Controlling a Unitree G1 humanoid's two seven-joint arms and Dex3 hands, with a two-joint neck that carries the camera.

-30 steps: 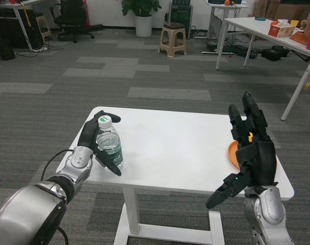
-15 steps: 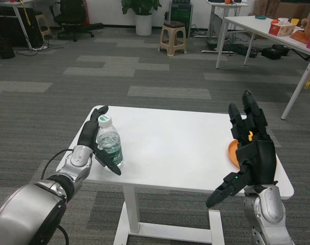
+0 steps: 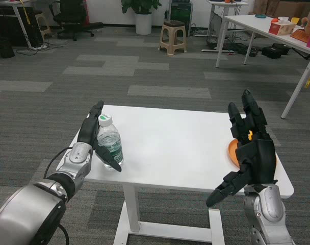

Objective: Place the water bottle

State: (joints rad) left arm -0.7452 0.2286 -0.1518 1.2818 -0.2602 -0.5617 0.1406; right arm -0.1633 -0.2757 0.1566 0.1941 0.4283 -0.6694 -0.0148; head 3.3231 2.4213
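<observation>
A clear water bottle (image 3: 110, 144) with a white and green cap and a green label stands upright near the left edge of the white table (image 3: 170, 148). My left hand (image 3: 92, 139) is beside it on its left. The fingers point straight up and away from the cap, and the thumb lies low in front of the bottle's base. I see no grip on the bottle. My right hand (image 3: 252, 148) hangs raised over the table's right edge with fingers spread and nothing in it.
An orange plate (image 3: 232, 151) lies at the table's right edge, partly hidden behind my right hand. Farther off on the grey carpet are a beige stool (image 3: 173, 38), a potted plant (image 3: 142, 15) and another white table (image 3: 277, 35) at the right.
The left hand's fingers, curled over the bottle's cap a second ago, have straightened and come away from it. The bottle stays upright in place. The right hand has not moved.
</observation>
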